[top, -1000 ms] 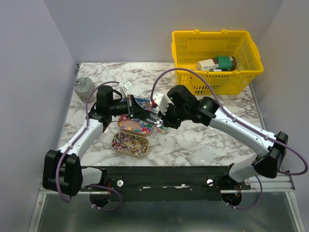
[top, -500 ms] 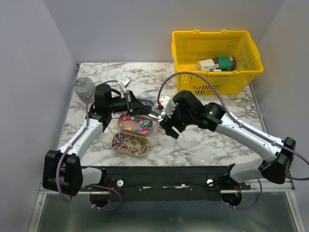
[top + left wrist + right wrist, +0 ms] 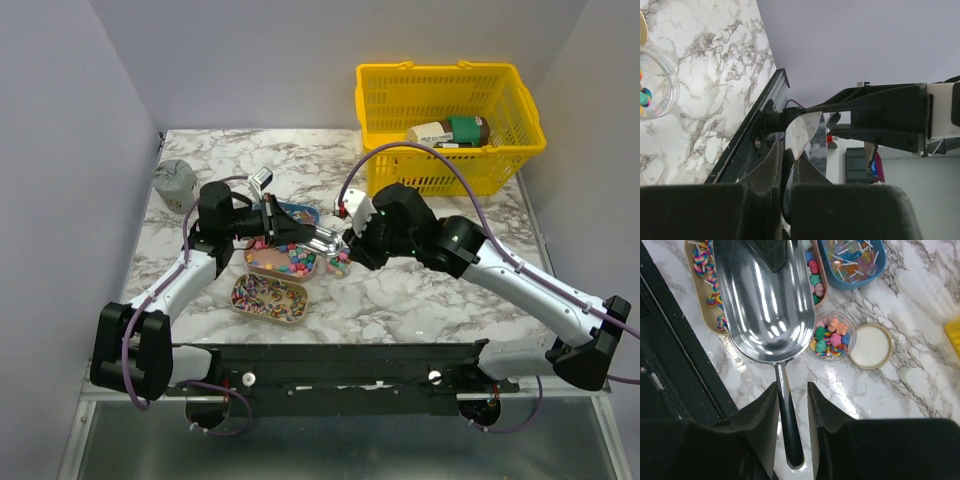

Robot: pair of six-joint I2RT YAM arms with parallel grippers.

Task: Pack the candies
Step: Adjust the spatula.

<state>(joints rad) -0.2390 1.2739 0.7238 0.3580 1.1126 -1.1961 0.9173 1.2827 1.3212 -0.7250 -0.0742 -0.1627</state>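
Note:
The candies lie in two tan trays: round pastel ones (image 3: pixel 285 262) and swirled wrapped ones (image 3: pixel 268 295). More fill a blue tray (image 3: pixel 855 260) and a small clear jar (image 3: pixel 832 336). A silver scoop (image 3: pixel 765 300) hangs empty over the trays. My left gripper (image 3: pixel 788 155) is shut on the scoop's bowl rim; it also shows in the top view (image 3: pixel 290 232). My right gripper (image 3: pixel 792 390) is open, its fingers either side of the scoop's black handle (image 3: pixel 792 440), with a gap on the right side.
The jar's gold lid (image 3: pixel 870 346) lies flat beside the jar. A yellow basket (image 3: pixel 450 125) with jars stands at the back right. A grey round thing (image 3: pixel 174 180) sits at the back left. The black front rail (image 3: pixel 340 365) runs along the near edge.
My right arm has swung its wrist a little right and back, while its gripper stays at the scoop's handle. The left gripper stays on the scoop.

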